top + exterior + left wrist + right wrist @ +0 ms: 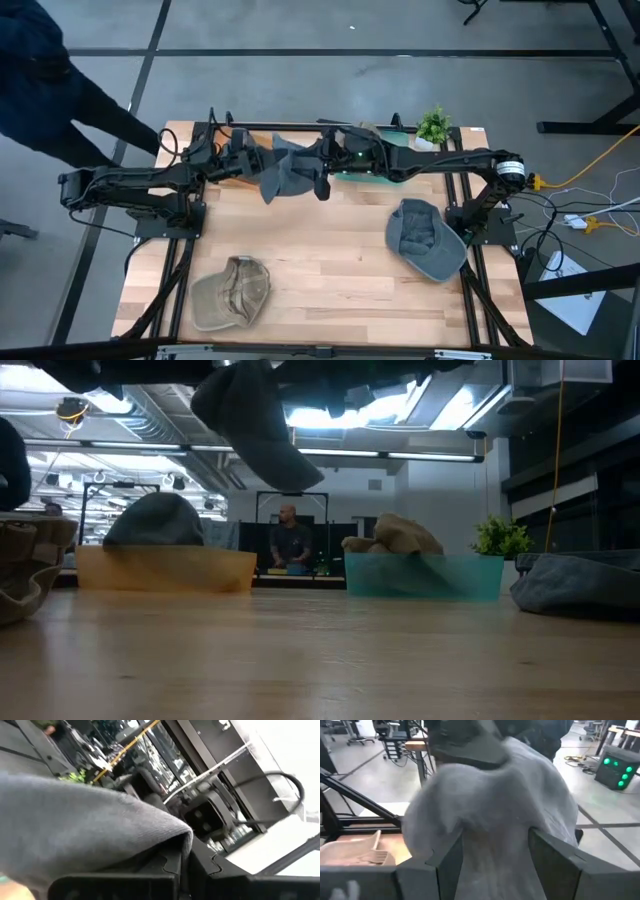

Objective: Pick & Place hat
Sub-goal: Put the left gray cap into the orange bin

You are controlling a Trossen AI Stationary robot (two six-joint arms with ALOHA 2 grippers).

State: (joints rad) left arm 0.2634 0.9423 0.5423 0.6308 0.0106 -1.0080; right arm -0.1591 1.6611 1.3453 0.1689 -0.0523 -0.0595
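Above the table's far middle, the left gripper point(258, 165) pinches and the open right gripper point(322, 170) surrounds the dark grey hat point(285, 172), which hangs between them clear of the wooden table point(330, 270). A tan cap point(232, 292) lies near the front left, and a grey cap point(425, 238) to the right. Behind stand an orange bin point(165, 568) and a teal bin point(423, 575).

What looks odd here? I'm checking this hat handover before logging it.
The dark grey fabric cap hangs crumpled in mid-air, clamped by the left gripper, with the right gripper open around it. On the wooden table, the tan cap and another grey cap lie loose, outside the bins.
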